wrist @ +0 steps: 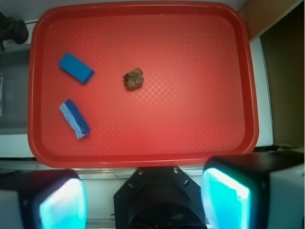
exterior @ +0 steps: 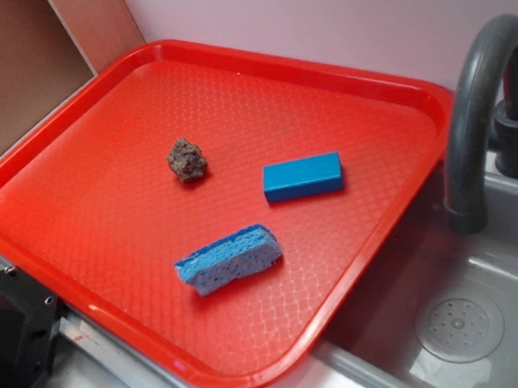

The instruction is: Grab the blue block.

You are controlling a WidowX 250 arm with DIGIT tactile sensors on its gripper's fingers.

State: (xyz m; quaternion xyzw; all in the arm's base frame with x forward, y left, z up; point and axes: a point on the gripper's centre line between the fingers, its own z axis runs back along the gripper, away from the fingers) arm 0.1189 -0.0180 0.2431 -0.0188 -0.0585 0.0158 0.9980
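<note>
We see the blue block (exterior: 302, 177) lying flat on the red tray (exterior: 107, 236), its long axis roughly parallel to the nearby sponge (exterior: 229, 259), while our gripper (wrist: 143, 195) hangs spread wide, grasping nothing.

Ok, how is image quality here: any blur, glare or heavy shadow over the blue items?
Exterior view: soft, slightly hazy, even light; smooth solid-blue rectangular block and porous light-blue sponge cast faint shadows. Wrist view: red plastic tray sharp, gripper fingers blurred, glowing cyan at bottom.
</note>
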